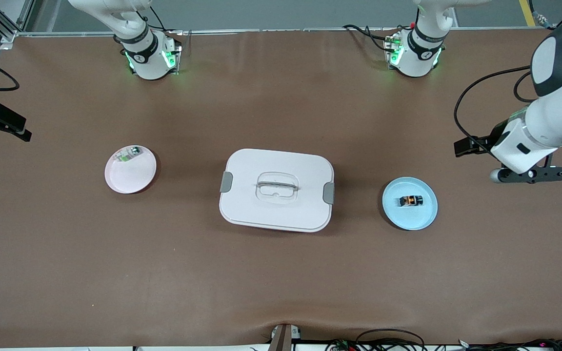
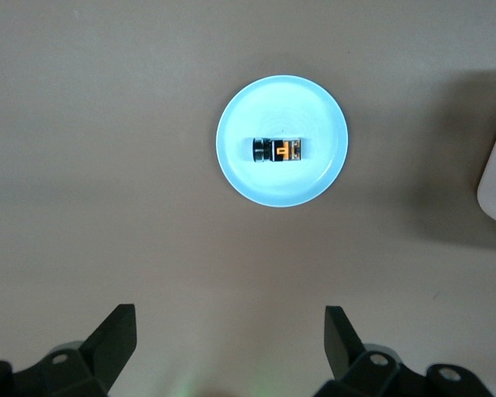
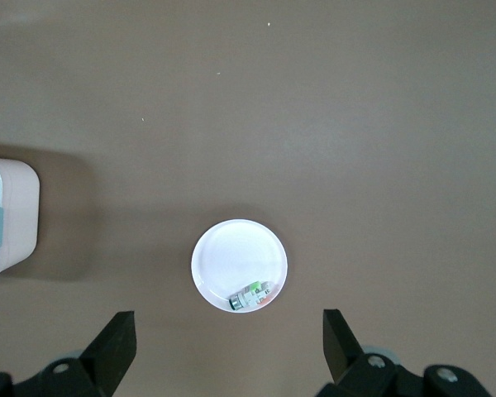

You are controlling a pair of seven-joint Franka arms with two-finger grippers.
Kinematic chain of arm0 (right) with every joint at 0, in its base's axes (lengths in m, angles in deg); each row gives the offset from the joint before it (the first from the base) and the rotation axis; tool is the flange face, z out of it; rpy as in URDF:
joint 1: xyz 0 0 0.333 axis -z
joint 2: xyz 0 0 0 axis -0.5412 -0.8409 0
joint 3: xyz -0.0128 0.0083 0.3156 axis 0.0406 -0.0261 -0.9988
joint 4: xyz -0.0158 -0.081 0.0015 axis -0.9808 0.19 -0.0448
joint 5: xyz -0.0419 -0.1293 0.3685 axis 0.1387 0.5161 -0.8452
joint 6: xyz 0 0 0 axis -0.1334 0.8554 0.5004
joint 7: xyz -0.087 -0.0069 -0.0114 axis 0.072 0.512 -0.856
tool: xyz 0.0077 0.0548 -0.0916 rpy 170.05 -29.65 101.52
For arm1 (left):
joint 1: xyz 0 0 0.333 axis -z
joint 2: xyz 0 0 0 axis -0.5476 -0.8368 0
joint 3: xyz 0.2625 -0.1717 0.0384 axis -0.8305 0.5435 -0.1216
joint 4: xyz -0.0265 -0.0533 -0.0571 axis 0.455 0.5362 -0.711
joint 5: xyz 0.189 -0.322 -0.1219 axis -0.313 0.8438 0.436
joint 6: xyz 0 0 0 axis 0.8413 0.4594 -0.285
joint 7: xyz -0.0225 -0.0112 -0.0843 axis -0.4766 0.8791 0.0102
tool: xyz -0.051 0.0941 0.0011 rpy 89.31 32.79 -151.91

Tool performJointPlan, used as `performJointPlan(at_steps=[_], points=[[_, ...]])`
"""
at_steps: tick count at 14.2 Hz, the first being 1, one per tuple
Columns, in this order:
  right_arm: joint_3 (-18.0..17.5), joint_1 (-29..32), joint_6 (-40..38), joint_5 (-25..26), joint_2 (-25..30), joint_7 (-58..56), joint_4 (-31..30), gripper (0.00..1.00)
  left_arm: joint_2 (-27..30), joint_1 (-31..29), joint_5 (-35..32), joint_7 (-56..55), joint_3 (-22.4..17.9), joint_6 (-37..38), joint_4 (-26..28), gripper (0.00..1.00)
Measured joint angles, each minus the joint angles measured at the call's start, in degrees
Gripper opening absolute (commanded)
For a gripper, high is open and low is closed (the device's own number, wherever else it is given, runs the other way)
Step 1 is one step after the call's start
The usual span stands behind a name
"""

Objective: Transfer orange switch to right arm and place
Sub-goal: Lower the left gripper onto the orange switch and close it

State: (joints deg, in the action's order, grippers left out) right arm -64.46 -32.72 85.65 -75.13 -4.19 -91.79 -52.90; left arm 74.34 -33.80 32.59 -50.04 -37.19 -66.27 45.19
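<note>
The orange switch [image 1: 410, 200] is a tiny black block with an orange middle. It lies flat in the middle of a light blue plate [image 1: 394, 210] toward the left arm's end of the table. It also shows in the left wrist view [image 2: 279, 150] on the blue plate [image 2: 241, 169]. My left gripper [image 1: 467, 146] hangs high over bare table beside that plate, open and empty [image 2: 230, 341]. My right gripper [image 1: 2, 125] hangs high over the right arm's end of the table, open and empty [image 3: 229, 341].
A white lidded box [image 1: 247, 197] with grey side clips and a clear handle stands mid-table, between the plates. A pale pink plate [image 1: 132, 178] toward the right arm's end holds a small green-and-white part [image 1: 130, 154], also seen in the right wrist view [image 3: 250, 295].
</note>
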Motion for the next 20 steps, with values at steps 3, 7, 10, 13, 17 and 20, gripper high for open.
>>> performJointPlan(at_steps=[3,7,10,13,17,20], points=[[0.00,-0.01,0.00,0.00,-0.01,0.00,0.01,1.00,-0.12,-0.24,0.00,-0.18,-0.02,-5.84,3.66,1.00],[-0.02,-0.02,0.00,0.00,-0.05,0.00,0.02,1.00,-1.05,-0.45,0.00,-0.18,-0.04,-15.44,10.75,1.00],[-0.03,-0.03,0.00,0.00,-0.11,0.00,0.05,1.00,-3.61,-0.74,0.00,-0.19,-0.06,-24.51,15.73,1.00],[-0.03,-0.03,0.00,0.00,-0.16,0.00,0.06,1.00,-7.66,-0.99,0.00,-0.26,-0.07,-30.70,18.20,1.00],[-0.04,-0.03,0.00,0.00,-0.24,0.00,0.07,1.00,-11.05,-0.90,0.00,-0.71,-0.01,-36.48,19.38,1.00],[-0.05,-0.05,0.00,0.00,-0.47,0.00,0.07,1.00,-13.88,-0.11,0.00,-0.72,0.11,-41.05,20.45,1.00]])
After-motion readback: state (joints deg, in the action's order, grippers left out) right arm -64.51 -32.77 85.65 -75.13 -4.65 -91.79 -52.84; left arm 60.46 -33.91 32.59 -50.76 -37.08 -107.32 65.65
